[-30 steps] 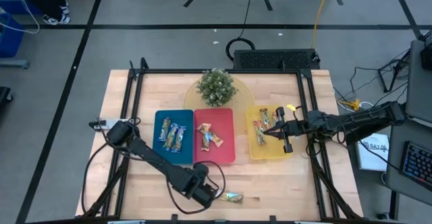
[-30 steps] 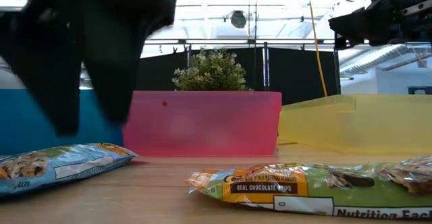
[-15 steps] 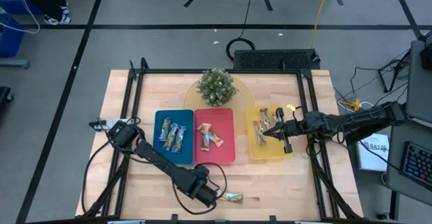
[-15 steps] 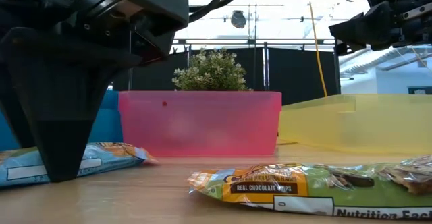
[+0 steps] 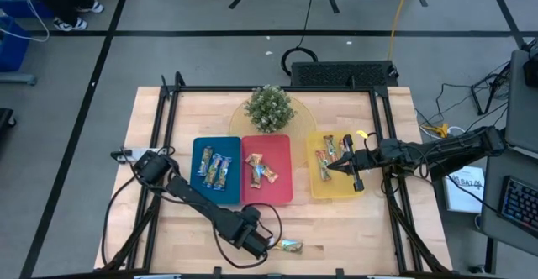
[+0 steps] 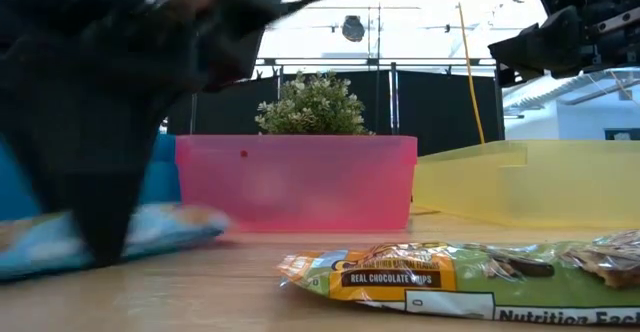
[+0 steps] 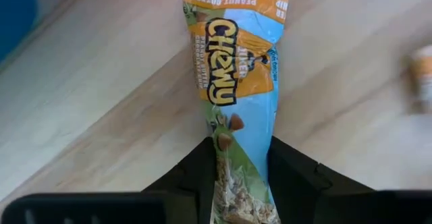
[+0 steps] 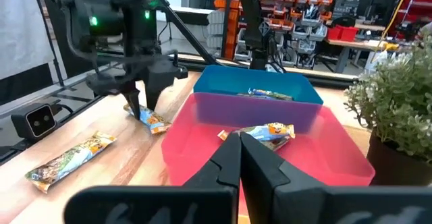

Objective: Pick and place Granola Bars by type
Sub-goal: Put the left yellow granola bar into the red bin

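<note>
A blue-accented Chewy granola bar (image 7: 236, 82) lies on the wood near the table's front edge, with my left gripper (image 5: 256, 241) pointing down over it and part open around it. A green-and-orange bar (image 6: 450, 277) lies beside it on the table (image 5: 353, 228). More bars lie in the blue tray (image 5: 215, 171), the red tray (image 5: 267, 170) and the yellow tray (image 5: 336, 176). My right gripper (image 8: 241, 150) hangs shut and level above the yellow tray, pointing toward the red one, holding nothing. My left gripper pinches the blue bar's two long edges (image 7: 226, 173) between its two fingers (image 7: 290, 177), toward the end printed with granola. The fingers come from above and lie across the bar. The bar's other end (image 7: 233, 8) reaches out flat over the wood; whether it is off the table, I cannot tell.
A small potted plant (image 5: 269, 108) stands behind the red tray on a round board. A black frame (image 5: 168, 144) runs along the table's sides. Bare wood lies in front of the trays, to the right of the loose bar.
My left gripper has come down to the table over the blue bar, and its fingers now stand against the bar's sides. In the low view the bar's end has slid a little toward the green-and-orange bar.
</note>
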### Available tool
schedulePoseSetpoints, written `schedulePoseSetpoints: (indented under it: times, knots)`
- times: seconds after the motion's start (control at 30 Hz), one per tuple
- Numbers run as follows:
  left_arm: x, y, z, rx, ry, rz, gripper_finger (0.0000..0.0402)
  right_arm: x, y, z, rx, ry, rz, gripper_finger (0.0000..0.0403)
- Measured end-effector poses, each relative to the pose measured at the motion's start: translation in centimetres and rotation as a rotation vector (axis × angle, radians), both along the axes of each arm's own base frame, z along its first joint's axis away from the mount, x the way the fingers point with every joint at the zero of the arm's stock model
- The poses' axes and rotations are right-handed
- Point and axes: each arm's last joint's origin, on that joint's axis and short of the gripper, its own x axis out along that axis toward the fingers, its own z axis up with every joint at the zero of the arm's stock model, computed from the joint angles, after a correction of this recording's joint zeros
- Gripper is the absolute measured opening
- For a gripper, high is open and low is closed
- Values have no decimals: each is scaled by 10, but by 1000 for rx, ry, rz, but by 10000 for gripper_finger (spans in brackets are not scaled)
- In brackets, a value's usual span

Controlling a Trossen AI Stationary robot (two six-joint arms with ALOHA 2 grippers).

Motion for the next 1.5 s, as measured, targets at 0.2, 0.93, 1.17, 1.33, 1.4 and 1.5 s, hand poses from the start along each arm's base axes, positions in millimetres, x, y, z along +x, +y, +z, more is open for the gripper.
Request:
schedulePoseSetpoints:
  times: [0.2, 0.93, 1.17, 1.33, 1.4, 1.5]
  knots:
    - [-3, -3, 34, -9, -145, -34, 109, 0, 0, -1, 9, 7, -1, 0]
    - [17, 165, 142, 544, -256, -789, 107, 0, 0, 0, 4, -1, -1, 0]
    - [26, 174, 122, 539, -136, -1459, 105, 0, 0, -2, -21, 16, 0, 0]
    - [25, 179, 119, 673, 57, -1762, 93, 0, 0, -4, -47, 30, 2, 0]
    - [26, 186, 119, 703, 121, -1787, 91, 0, 0, -4, -48, 35, 3, 0]
    - [27, 192, 115, 701, 189, -1922, 90, 0, 0, -5, -50, 46, 3, 0]
